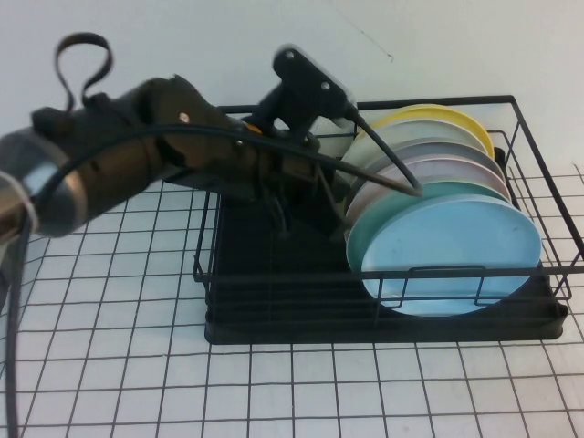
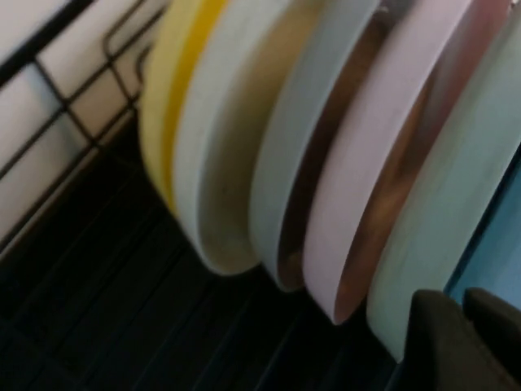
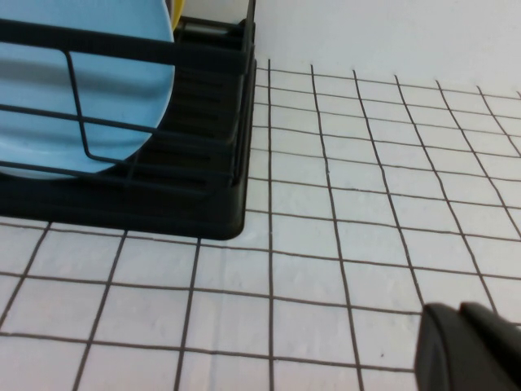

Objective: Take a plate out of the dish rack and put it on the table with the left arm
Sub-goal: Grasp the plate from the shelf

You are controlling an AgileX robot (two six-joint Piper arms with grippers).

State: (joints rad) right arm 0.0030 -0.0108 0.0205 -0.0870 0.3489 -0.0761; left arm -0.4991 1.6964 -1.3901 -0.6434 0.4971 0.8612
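Sky-blue and glossy, your plate (image 1: 452,255) stands on edge at the front of the stack in the dish rack (image 1: 274,301); expect it stiff, light, slippery. Pinch its upper rim. Your left gripper (image 1: 415,187) reaches over the plates, fingers nearly closed, holding nothing. Your right gripper (image 3: 468,350) hangs over the table (image 3: 366,204), pads together

Lighting bright, even, diffuse; source direction not evident. Shadows soft on the table (image 1: 109,365). The left arm (image 1: 137,164) looks smeared near the high view's edge. Left wrist view soft throughout: plate rims (image 2: 342,187) out of focus. Right wrist view sharper; dish rack (image 3: 163,122) crisp.
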